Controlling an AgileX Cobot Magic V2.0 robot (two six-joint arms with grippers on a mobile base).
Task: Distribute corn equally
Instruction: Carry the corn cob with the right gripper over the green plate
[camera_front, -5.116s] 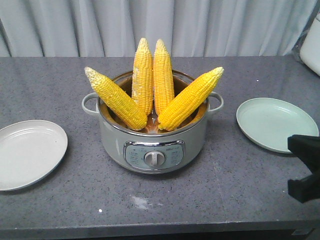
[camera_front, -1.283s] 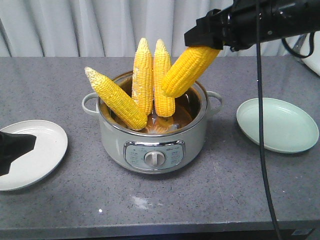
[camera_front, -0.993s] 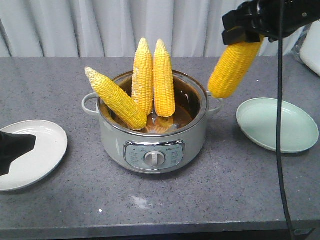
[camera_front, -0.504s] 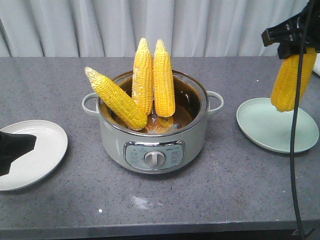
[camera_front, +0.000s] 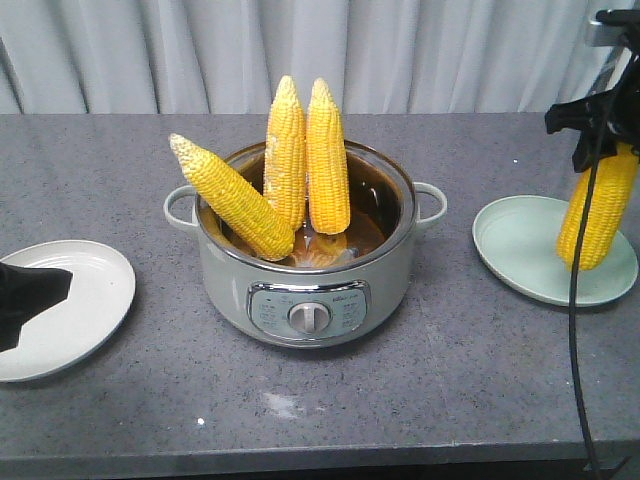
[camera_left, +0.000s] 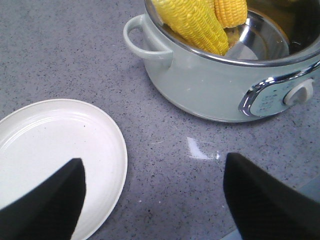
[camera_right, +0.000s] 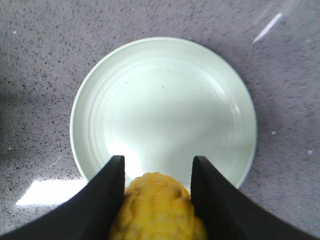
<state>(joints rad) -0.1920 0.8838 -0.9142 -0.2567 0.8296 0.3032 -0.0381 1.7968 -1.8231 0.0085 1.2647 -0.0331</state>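
One cob (camera_front: 597, 210) is clenched in the right jaws, hung upright over the green plate (camera_front: 520, 245). It should be lowered, laid flat across plate centre, then released. Left jaws are spread near the white plate (camera_left: 60, 135); three cobs (camera_front: 327, 160) stand in the pot (camera_front: 305, 270).

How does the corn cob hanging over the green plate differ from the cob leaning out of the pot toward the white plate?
The hanging cob is gripped by the right fingers; the leaning cob is untouched. The hanging cob is nearly upright over the green plate; the leaning cob slants, base inside the pot. Both are yellow, husked cobs.
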